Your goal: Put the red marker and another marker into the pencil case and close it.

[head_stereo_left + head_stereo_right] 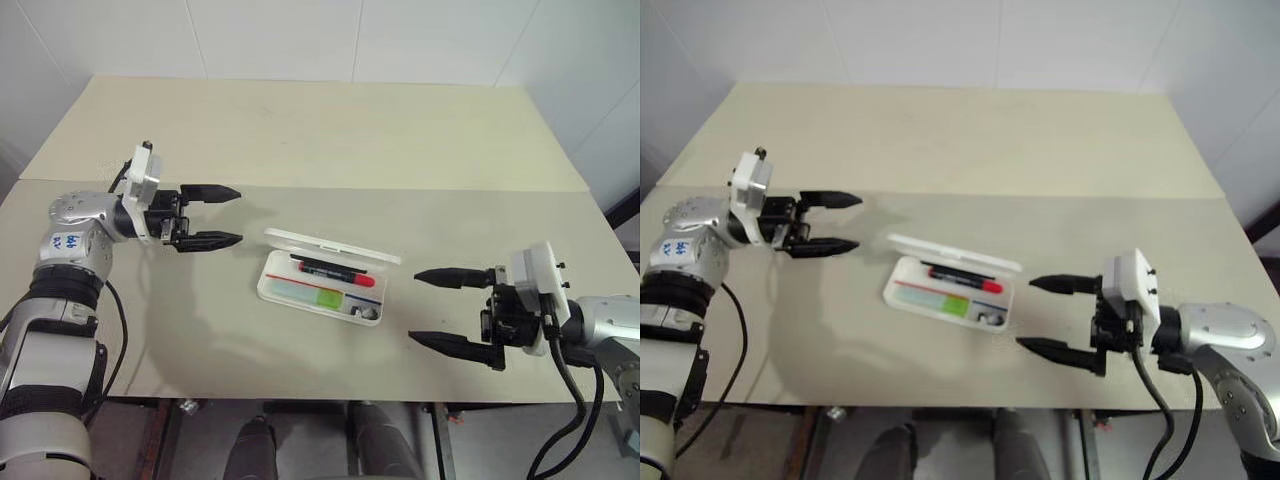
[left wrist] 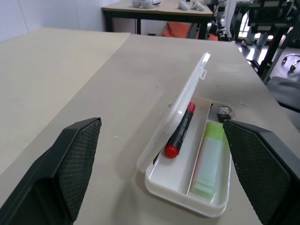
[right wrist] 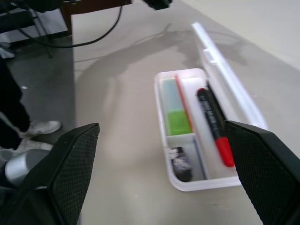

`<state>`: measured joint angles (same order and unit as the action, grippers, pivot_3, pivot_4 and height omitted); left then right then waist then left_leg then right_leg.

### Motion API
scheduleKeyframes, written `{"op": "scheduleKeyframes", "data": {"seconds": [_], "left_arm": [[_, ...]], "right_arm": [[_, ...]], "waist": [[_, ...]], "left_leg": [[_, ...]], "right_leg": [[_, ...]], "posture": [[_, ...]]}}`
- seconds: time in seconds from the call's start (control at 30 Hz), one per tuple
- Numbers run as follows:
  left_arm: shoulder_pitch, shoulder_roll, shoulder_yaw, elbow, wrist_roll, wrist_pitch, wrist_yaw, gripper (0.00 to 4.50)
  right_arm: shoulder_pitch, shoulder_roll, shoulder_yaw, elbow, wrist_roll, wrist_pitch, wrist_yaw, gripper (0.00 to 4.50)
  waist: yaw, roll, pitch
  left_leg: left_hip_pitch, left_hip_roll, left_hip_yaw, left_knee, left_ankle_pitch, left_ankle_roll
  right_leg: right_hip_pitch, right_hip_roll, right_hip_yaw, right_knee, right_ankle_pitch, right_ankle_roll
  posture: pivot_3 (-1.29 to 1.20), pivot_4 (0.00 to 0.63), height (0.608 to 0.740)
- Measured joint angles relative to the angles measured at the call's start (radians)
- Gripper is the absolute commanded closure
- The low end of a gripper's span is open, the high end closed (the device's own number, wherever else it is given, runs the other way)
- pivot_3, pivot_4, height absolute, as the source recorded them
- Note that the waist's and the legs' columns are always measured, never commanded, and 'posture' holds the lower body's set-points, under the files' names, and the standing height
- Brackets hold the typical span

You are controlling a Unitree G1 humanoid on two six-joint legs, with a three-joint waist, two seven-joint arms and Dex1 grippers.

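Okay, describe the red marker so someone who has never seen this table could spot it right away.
On the beige table, midway between the two grippers, lies an open white pencil case. The red marker lies in its long rear compartment, along the raised lid. It is slim and black with a bright red cap, unlike the stubby green highlighter in front of it.

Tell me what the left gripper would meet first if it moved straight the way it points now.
Probably the raised lid of the pencil case: the open left gripper points level at it, though its height is hard to judge.
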<state>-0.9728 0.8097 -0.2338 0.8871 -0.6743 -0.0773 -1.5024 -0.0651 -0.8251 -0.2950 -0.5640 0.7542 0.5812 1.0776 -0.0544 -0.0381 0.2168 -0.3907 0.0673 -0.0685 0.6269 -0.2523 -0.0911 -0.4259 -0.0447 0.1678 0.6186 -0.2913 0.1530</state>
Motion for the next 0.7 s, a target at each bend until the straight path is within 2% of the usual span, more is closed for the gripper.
{"op": "scheduleKeyframes", "data": {"seconds": [0.37, 0.5, 0.7], "left_arm": [[-0.112, -0.066, 0.021, 0.154, 0.102, -0.07, 0.0, 4.44], [-0.169, -0.112, 0.043, 0.217, 0.144, -0.108, 0.0, 4.48], [-0.241, -0.216, 0.09, 0.344, 0.282, -0.205, 0.0, 4.48]], "right_arm": [[0.007, 0.001, -0.031, 0.025, 0.0, -0.066, -0.007, 0.0], [0.007, 0.006, -0.043, 0.044, 0.006, -0.09, -0.006, 0.0], [-0.003, 0.011, -0.054, 0.085, 0.012, -0.124, 0.001, 0.0]], "waist": [[0.002, 0.0, 0.0], [0.003, 0.0, 0.0], [0.005, -0.001, 0.0]], "left_leg": [[0.0, 0.0, 0.0, 0.0, 0.0, 0.0], [0.0, 0.0, 0.0, 0.001, 0.0, 0.0], [0.0, 0.0, 0.0, 0.001, 0.0, 0.0]], "right_leg": [[0.001, 0.0, 0.0, 0.0, 0.001, 0.003], [0.001, 0.0, 0.0, 0.0, 0.002, 0.003], [0.001, 0.0, 0.0, -0.001, 0.003, 0.005]], "posture": [[0.0, 0.15, 0.74], [0.0, 0.15, 0.74], [0.0, 0.15, 0.74]]}}
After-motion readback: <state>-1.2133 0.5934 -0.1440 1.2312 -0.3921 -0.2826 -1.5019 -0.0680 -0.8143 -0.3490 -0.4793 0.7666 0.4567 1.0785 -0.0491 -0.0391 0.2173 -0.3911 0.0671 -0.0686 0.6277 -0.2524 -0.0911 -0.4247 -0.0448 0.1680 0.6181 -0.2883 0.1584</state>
